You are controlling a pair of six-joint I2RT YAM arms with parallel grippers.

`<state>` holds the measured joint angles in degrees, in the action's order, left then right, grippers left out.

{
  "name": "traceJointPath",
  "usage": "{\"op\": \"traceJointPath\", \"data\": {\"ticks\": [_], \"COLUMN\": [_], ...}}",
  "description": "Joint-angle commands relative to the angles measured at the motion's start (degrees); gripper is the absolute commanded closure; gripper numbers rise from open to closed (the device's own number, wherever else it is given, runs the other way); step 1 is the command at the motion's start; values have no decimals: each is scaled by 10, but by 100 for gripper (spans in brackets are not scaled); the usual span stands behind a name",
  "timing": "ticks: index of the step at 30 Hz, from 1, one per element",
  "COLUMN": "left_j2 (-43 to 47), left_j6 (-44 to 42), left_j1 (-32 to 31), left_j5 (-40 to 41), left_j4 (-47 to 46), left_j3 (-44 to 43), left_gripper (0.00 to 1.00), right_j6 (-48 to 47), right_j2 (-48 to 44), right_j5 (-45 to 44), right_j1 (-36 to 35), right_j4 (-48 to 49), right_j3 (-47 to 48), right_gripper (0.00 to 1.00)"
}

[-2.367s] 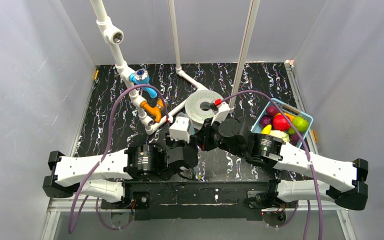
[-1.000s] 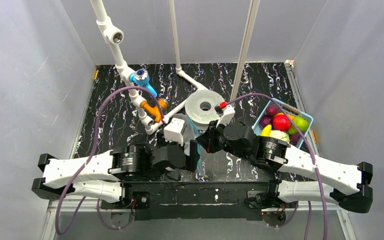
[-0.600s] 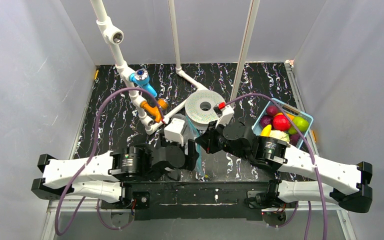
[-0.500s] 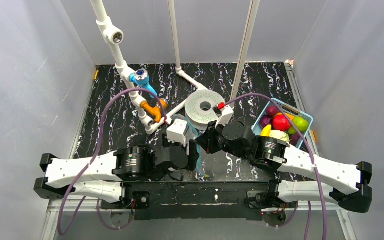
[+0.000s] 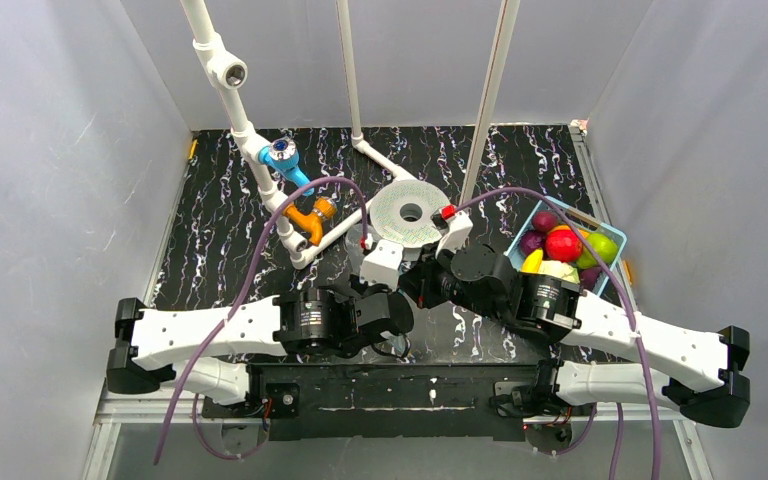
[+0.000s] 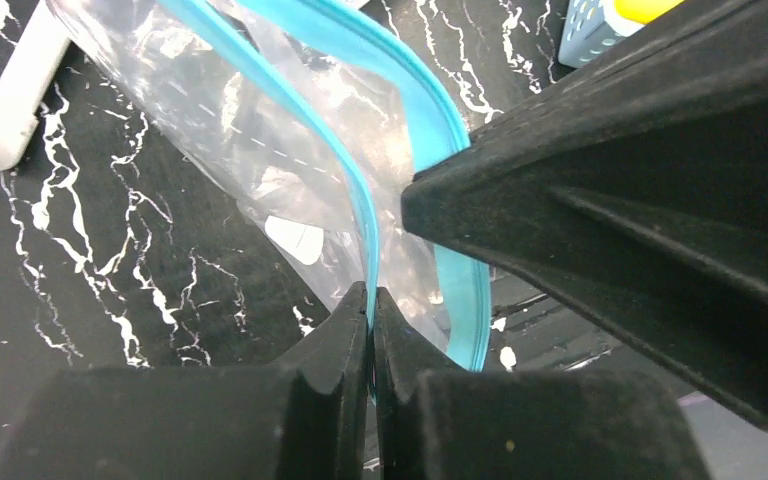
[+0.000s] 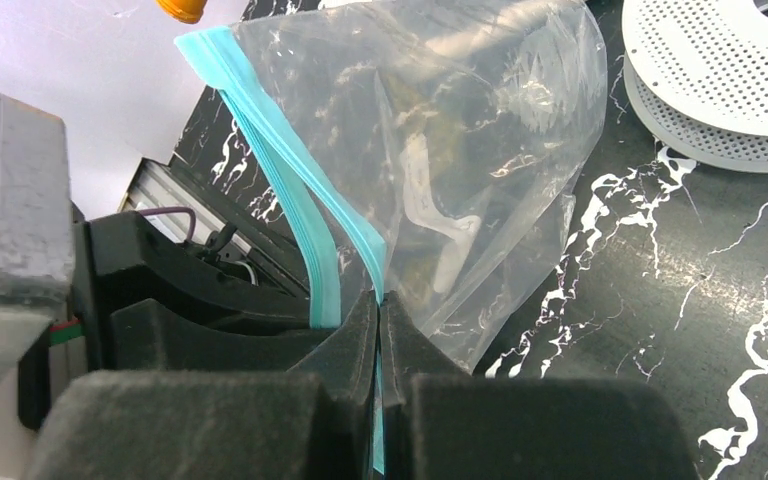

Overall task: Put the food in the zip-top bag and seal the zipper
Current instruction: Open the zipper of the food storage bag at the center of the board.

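Two grippers meet over the middle of the black, white-veined table point(image 5: 220, 220), close to its near edge. The left gripper point(image 6: 371, 298) has its jaws pressed together, with one lip of the thin teal-blue zipper strip point(image 6: 332, 160) pinched between them. The right gripper point(image 7: 378, 302) is closed in the same way on the other lip of this strip. Between the two grips the lips stand apart, so the mouth of the clear crinkly plastic zip-top bag point(image 7: 460, 150) is parted. The body of the bag hangs away from the fingers toward the table, and no food shows through the plastic. Beside the bag, on its far side, lies a white perforated disc point(image 7: 720, 70). The small plastic toy foods point(image 5: 560, 245), among them a red apple, a yellow banana and a green fruit, are piled in a light-blue mesh basket point(image 5: 612, 236) at the right side of the table, apart from the bag and just beside the right arm.
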<state>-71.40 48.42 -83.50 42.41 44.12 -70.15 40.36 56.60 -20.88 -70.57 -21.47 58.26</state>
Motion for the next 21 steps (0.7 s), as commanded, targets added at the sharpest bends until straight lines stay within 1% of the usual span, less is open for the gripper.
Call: {"op": "traceJointPath", "data": {"ticks": [1,4,7,9,11,13,14,16,20,21], "left_j2": [13,17,2,-6,-4,12,21,30,21,18], "left_j6": [-11,-5,4,-3,-15,-16,-18,-19,10,29], "left_j1": [6,14,14,13,14,14,14,24,59,62], "left_j5": [19,4,-8,-25,-46,-52,-56,-66,-90,-81], "left_j4": [57,124,221,264,273,252,233,197,180,178], "left_j3": [-51,-114,-208,-262,-296,-295,-285,-252,-182,-158], "left_gripper": [100,100,100,100,100,100,100,100,100,100], "right_j6": [-21,-67,-118,-127,-115,-104,-100,-98,-108,-108], "right_j2": [-21,-16,-3,5,11,14,18,32,49,48], "right_j5": [-31,-79,-99,-59,38,128,153,171,174,175], "right_j1": [2,8,20,36,65,76,78,79,80,80], "right_j4": [-4,-45,-77,-89,-93,-64,-59,-74,-106,-106], "right_j3": [1,19,41,50,59,51,50,60,65,59], "right_gripper": [99,99,99,99,99,99,99,99,98,93]}}
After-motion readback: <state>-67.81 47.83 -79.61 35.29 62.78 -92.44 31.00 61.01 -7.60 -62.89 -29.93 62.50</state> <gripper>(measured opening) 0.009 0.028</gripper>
